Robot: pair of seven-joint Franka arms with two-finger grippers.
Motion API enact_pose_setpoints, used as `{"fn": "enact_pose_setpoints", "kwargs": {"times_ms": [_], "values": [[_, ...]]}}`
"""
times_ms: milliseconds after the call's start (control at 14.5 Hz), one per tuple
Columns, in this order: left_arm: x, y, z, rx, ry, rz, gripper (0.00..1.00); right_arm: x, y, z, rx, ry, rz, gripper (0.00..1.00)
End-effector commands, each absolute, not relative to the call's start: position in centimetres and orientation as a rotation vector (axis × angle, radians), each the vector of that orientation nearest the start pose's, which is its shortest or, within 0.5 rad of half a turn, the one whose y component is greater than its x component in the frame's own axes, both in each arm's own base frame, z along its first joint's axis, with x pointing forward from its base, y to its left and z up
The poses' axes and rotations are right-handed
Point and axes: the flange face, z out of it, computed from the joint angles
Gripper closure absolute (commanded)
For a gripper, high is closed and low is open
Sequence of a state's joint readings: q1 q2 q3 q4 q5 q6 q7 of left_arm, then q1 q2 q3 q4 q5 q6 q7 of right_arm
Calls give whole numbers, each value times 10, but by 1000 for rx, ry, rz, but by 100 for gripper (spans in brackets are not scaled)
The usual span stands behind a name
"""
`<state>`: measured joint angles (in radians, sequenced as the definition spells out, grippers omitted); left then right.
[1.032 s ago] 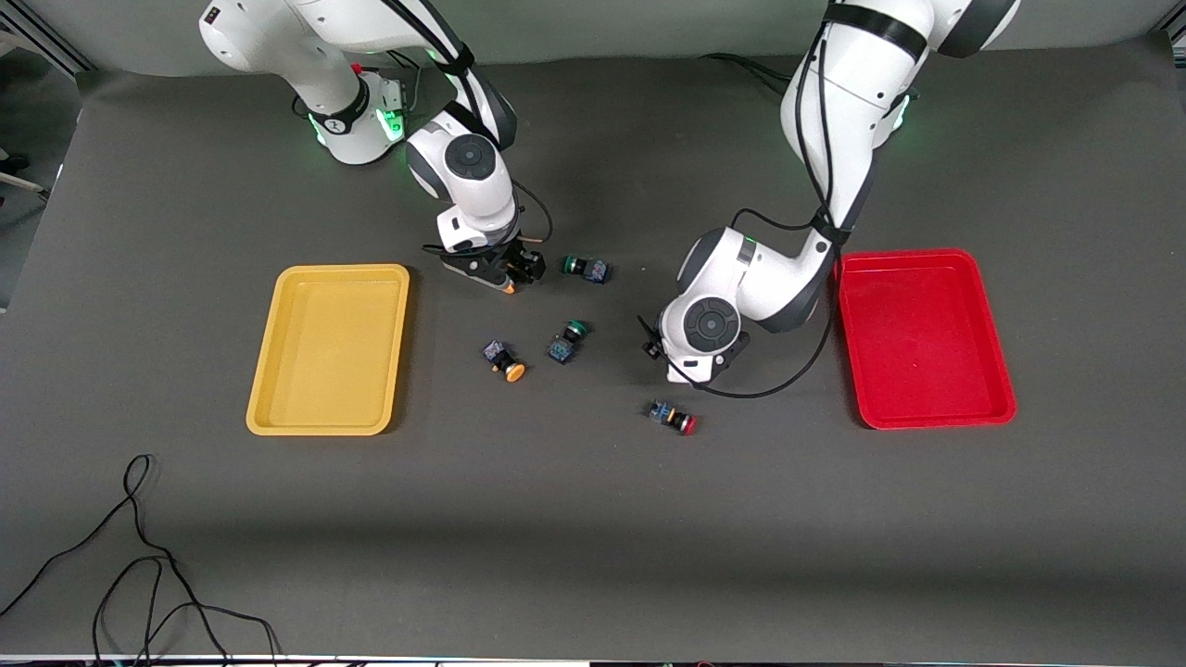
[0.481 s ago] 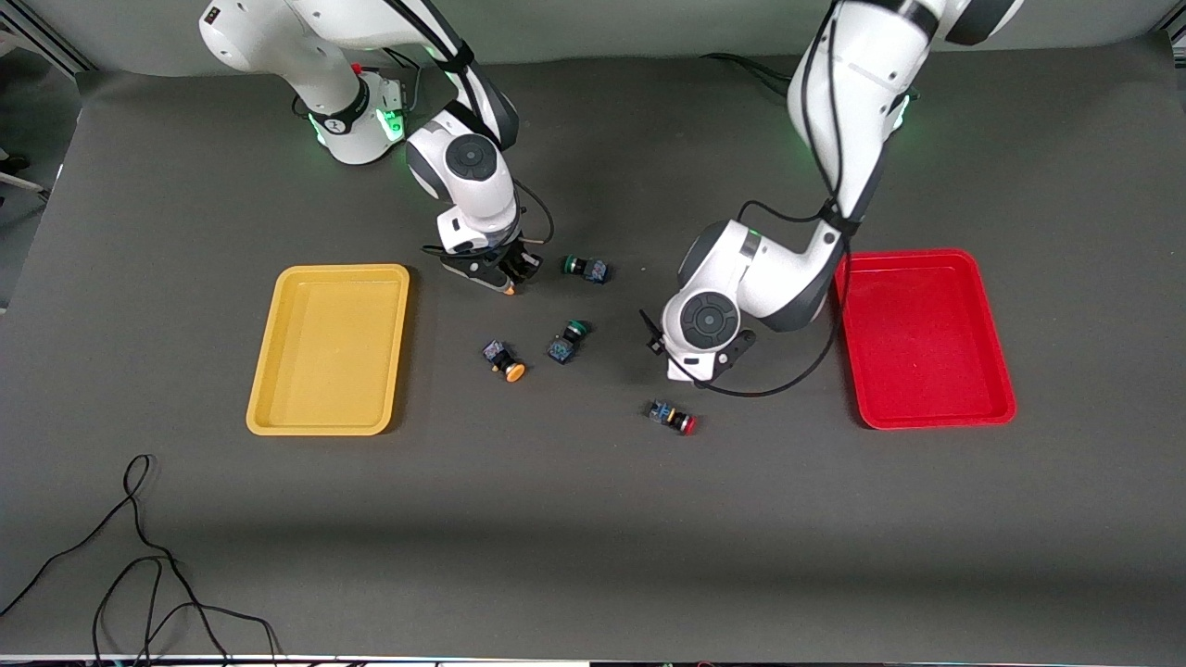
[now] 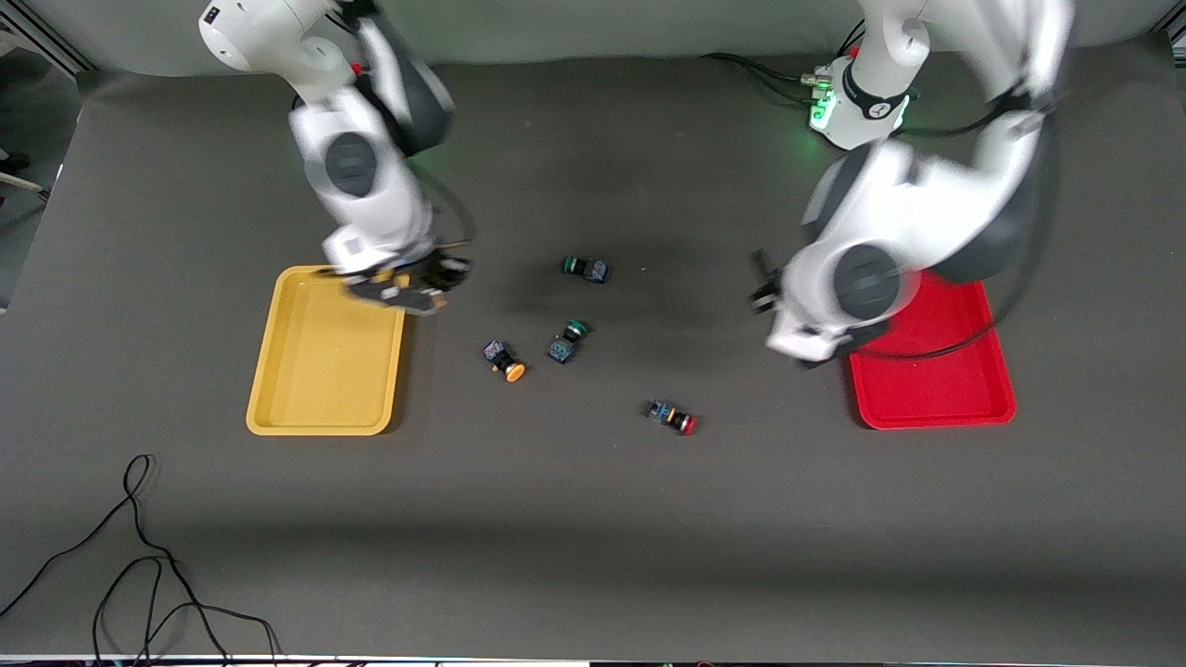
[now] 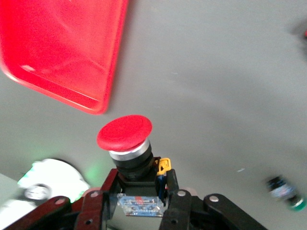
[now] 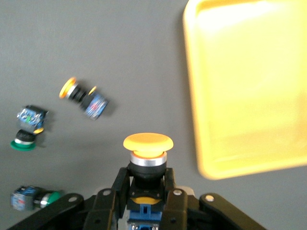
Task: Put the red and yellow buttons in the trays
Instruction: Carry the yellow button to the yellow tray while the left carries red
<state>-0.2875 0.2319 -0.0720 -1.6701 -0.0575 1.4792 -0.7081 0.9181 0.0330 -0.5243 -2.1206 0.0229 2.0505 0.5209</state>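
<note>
My right gripper (image 5: 145,203) is up in the air over the edge of the yellow tray (image 3: 306,408) at the corner farthest from the front camera, toward the middle of the table, fingers pinched on the black body of a yellow-capped button (image 5: 147,148), cap pointing away from the wrist. In the right wrist view the yellow tray (image 5: 268,158) sits just beside the held button, with bare table under the cap. My left gripper (image 4: 139,203) is airborne over the table just beside the red tray (image 3: 945,394), at that tray's edge facing the middle of the table; its fingers clamp a red-capped button (image 4: 125,139) by the body, cap out. In the left wrist view the red tray (image 4: 57,52) corner is near the red cap but not under it. Still on the table: second yellow button (image 3: 505,361) lying on its side, mid table, nearer the yellow tray; second red button (image 3: 674,417) on its side, nearest the front camera of the loose ones, nearer the red tray. Two green-capped buttons also loose: one (image 3: 566,341) just beside the loose yellow one, the other (image 3: 586,269) farther from the front camera. Both trays hold no buttons. A black cable (image 3: 139,556) lies at the table's near edge on the right arm's end.
</note>
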Motion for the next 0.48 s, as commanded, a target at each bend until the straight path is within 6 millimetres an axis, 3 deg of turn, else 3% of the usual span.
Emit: {"fn": "enact_pose_setpoints", "kwargs": {"times_ms": [0, 69, 206, 413], "values": [[511, -124, 442, -2922, -287, 664, 100, 529, 123, 402, -3171, -12, 148, 91], [507, -99, 429, -2903, -261, 672, 100, 538, 90, 402, -3171, -49, 135, 91], [500, -79, 396, -2903, -220, 671, 100, 547, 38, 390, -3186, -94, 105, 91], [489, -67, 331, -2916, -226, 628, 100, 539, -8, 339, -3220, -112, 58, 91]]}}
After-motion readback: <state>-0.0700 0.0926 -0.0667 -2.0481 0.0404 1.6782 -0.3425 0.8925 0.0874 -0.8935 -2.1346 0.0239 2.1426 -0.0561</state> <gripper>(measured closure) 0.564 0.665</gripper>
